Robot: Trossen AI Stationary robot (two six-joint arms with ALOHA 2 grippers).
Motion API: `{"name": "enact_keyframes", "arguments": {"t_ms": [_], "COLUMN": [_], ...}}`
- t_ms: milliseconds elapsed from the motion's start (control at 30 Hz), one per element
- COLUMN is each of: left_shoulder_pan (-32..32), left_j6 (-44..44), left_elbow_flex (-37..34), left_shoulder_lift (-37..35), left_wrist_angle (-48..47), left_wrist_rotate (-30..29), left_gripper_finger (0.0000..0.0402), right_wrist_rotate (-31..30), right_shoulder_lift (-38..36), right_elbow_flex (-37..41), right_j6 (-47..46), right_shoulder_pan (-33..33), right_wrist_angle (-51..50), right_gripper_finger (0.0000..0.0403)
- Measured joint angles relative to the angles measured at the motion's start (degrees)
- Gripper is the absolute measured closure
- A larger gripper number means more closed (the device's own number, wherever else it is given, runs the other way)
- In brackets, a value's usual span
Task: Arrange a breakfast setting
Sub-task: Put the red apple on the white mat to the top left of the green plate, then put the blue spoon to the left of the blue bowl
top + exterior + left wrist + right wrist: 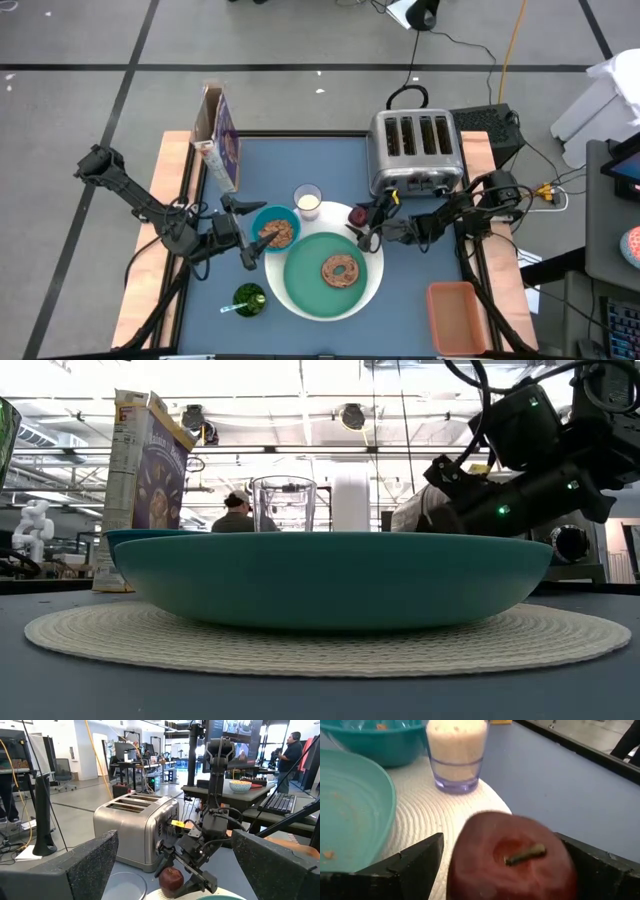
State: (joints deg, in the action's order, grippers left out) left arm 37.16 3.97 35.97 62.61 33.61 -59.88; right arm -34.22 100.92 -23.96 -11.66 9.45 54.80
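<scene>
your right gripper (366, 226) is open around the dark red apple (512, 855), one finger on each side, and the fruit rests at the far right edge of the round white woven plate (372, 283), just right of the clear glass of milk (308, 201). most of the breakfast looks laid out: the wide teal plate (305, 275) sits on the white one with the brown bagel (341, 270) in its middle, the small teal bowl (270, 217) with cereal in it stands at the plate's far left, touching or just beside it, and the milk stands just beyond the bowl on the white rim. the tall purple cereal box (222, 140) stands upright at the far left of the blue table (270, 160), well apart from the steel four-slot toaster (415, 150) on the far right. your left gripper (244, 232) lies just left of the bowl with its fingers spread and nothing between them. near the left corner lies a green object (249, 298) you cannot identify, perhaps with the spoon. what seems left is to draw the right gripper back from the apple, and perhaps place the spoon.
</scene>
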Motion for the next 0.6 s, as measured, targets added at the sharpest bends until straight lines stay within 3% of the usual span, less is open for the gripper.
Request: {"name": "enact_keyframes", "arguments": {"t_ms": [267,600], "left_shoulder_pan": [0.00,0.01], "left_j6": [0.00,0.00], "left_elbow_flex": [0.00,0.00], "left_shoulder_lift": [0.00,0.00], "left_wrist_angle": [0.00,0.00], "left_wrist_rotate": [0.00,0.00], "left_gripper_finger": [0.0009,0.0009], "right_wrist_rotate": [-0.21,-0.23], "right_shoulder_lift": [-1.70,-9.90], "right_elbow_flex": [0.02,0.02], "right_j6": [3.85,9.84], "right_shoulder_pan": [0.00,0.00], "right_wrist_angle": [1.10,1.08], "right_gripper_finger": [0.0045,0.0045]}}
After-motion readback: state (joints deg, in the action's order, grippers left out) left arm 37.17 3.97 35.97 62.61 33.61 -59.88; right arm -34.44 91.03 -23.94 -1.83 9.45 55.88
